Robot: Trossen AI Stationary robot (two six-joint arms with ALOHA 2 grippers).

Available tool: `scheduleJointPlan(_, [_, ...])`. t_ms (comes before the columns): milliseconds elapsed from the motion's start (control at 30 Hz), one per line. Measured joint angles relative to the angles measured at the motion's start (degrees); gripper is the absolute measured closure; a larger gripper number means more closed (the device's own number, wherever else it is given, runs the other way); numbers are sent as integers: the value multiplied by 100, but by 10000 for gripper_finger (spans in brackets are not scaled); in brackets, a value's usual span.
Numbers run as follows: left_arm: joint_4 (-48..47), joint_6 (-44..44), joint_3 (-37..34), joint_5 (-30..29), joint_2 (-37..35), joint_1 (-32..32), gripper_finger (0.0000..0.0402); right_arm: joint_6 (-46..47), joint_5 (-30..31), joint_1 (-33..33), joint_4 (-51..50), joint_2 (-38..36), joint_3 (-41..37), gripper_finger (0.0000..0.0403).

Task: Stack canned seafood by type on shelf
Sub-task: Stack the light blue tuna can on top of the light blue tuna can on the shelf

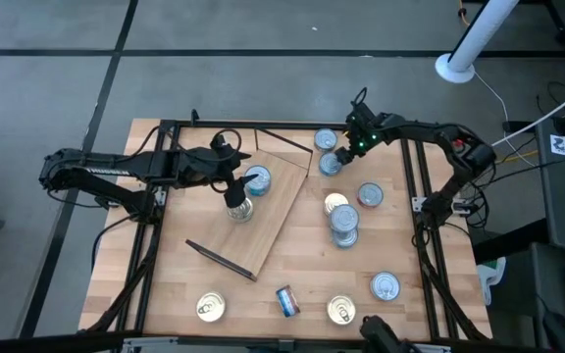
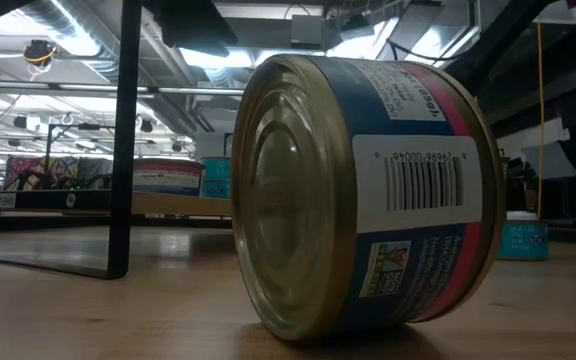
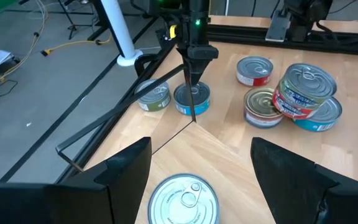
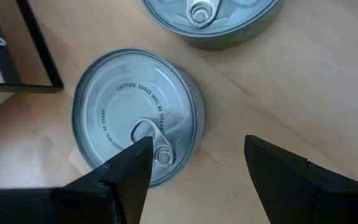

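The shelf (image 1: 268, 221) is a light plywood board standing askew above the table on a black metal frame. Two silver-topped cans (image 1: 256, 179) (image 1: 238, 208) stand on it. My left gripper (image 1: 233, 188) hangs open above the board, and one of those cans (image 3: 184, 199) shows below and between its fingers, untouched. My right gripper (image 4: 191, 168) is open and points steeply down over a blue-labelled silver can (image 4: 135, 115) (image 1: 332, 164) standing on the table off the board's far right corner. One finger (image 4: 132, 165) is over the lid's pull tab, the other beside the can. A second can (image 1: 325, 140) stands just beyond.
More cans stand to the right: a stack (image 1: 344, 224), a gold-lidded one (image 1: 336, 203) and a red-labelled one (image 1: 370, 194). Near the front edge are three upright cans (image 1: 209, 307) (image 1: 341, 310) (image 1: 385, 286) and one on its side (image 2: 358, 190). Dark frame bars (image 1: 422, 196) edge the table.
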Motion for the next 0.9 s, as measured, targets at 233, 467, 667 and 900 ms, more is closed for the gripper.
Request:
scheduleJointPlan(233, [2,-1,0,2,0,-2,131,0,8,2,221,188,0,151])
scheduleJointPlan(467, [4,-7,0,1,0,-2,131,123,-67,2,349,270,2,151])
scheduleJointPlan(667, [4,-10,0,1,0,-2,131,153,-314,2,486,281,0,151])
scheduleJointPlan(900, [6,-25,0,0,0,-2,131,164,-255,2,511,281,0,151])
